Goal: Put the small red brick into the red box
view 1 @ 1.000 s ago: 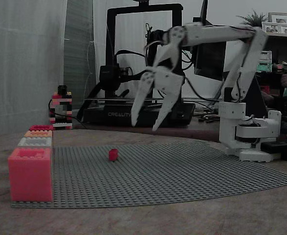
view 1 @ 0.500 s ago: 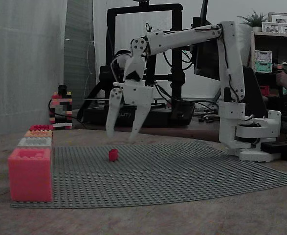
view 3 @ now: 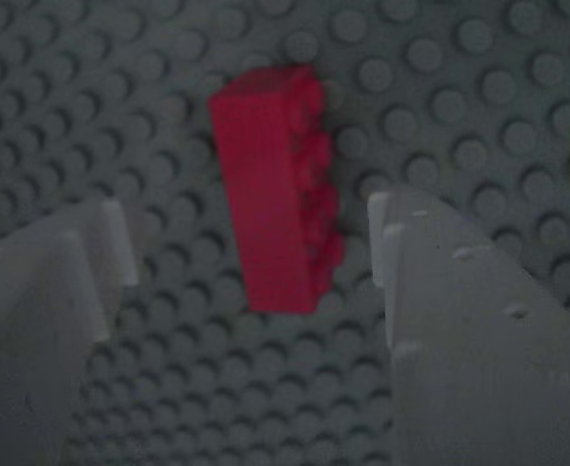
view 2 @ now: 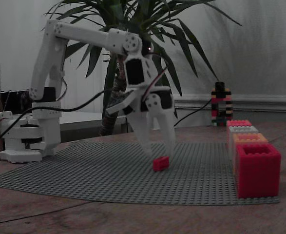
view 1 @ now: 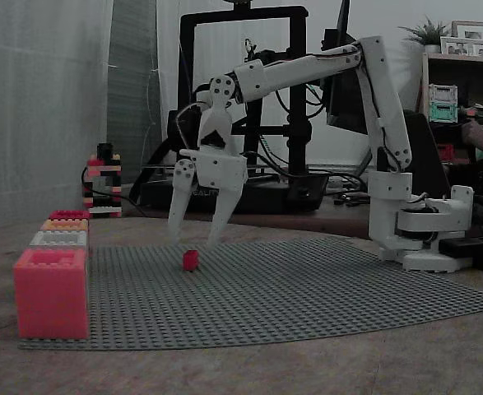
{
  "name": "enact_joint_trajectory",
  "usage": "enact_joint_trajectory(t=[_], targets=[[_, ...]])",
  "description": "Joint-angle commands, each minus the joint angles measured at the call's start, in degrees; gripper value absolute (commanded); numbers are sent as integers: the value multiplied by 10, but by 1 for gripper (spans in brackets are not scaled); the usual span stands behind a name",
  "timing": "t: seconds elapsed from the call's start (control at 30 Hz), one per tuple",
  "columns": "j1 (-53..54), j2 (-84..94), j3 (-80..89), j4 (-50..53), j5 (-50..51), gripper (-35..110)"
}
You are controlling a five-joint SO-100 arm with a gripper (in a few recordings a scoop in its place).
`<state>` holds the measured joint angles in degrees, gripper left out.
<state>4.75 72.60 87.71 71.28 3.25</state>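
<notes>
My gripper (view 1: 193,240) hangs just above the small red brick (view 1: 191,261), fingers partly open and holding nothing. In the wrist view the brick (view 3: 275,184) lies on its side on the studded grey mat (view 3: 459,97), between my two fingers, its studs turned to the right finger and its long axis a little askew to my jaws.

That skew is my first worry. If I close as I stand, one finger would likely meet a corner first and turn the brick, or squeeze it out along the mat. The brick also sits nearer my right finger, so that finger may push it before the left one arrives.

Going down too far is the second risk: my fingertips could catch on the mat's studs and stall the grip.

The third comes later. The red box (view 1: 50,292) stands at the near left corner of the mat in a fixed view, well apart from the brick, with other boxes (view 1: 58,239) right behind it. A shallow pinch on the bumpy face could let go on the way, or I could release over a neighbour.
</notes>
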Motion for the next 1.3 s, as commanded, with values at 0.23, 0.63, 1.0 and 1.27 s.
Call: enact_joint_trajectory(t=[0.23, 0.63, 1.0, 1.27], targets=[[5, -9, -34, -15, -6, 20], [5, -18, -76, -14, -14, 0], [68, -57, -300, -55, -47, 0], [129, -161, -457, -120, -76, 0]])
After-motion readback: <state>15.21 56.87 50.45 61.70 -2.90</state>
